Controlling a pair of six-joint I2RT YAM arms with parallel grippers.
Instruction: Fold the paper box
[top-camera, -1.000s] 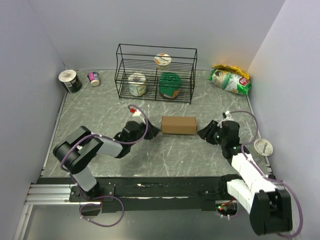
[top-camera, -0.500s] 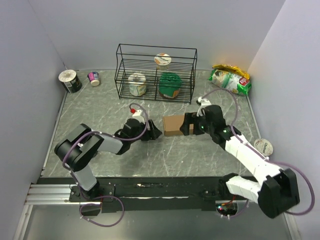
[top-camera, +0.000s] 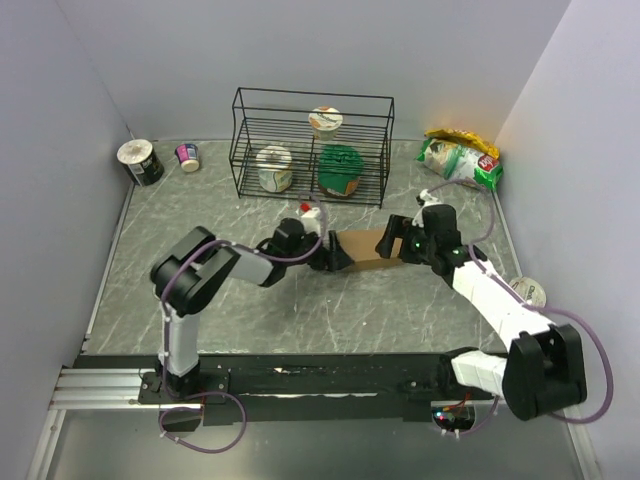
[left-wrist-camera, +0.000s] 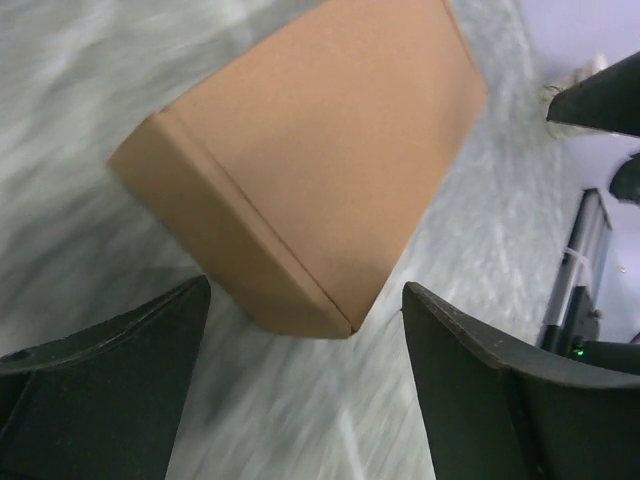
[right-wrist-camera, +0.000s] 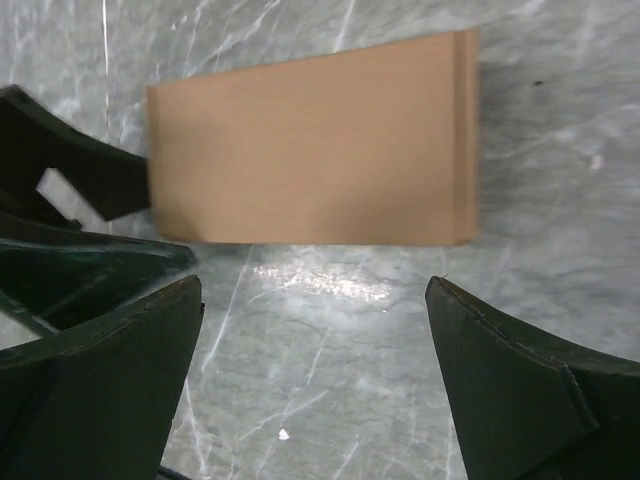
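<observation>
The paper box (top-camera: 362, 247) is a closed brown oblong lying on the marble table, slightly skewed. My left gripper (top-camera: 337, 257) is at its left end, open. In the left wrist view the paper box (left-wrist-camera: 310, 150) has its near corner between the spread fingers of the left gripper (left-wrist-camera: 305, 300), and neither finger touches it. My right gripper (top-camera: 394, 246) is at the box's right end, also open. In the right wrist view the paper box (right-wrist-camera: 310, 150) lies just beyond the tips of the right gripper (right-wrist-camera: 312, 290), which holds nothing. The left gripper's fingers (right-wrist-camera: 70, 175) show at the box's far end.
A black wire rack (top-camera: 312, 145) with cups and a green tub stands behind the box. A snack bag (top-camera: 460, 158) lies at the back right. A can (top-camera: 140, 162) and a small cup (top-camera: 188, 156) sit at the back left. A round lid (top-camera: 527, 292) lies at the right edge.
Both grippers have opened. The left gripper slid right to the box's left end. The right arm stayed at its right end. The box sits slightly more skewed.
</observation>
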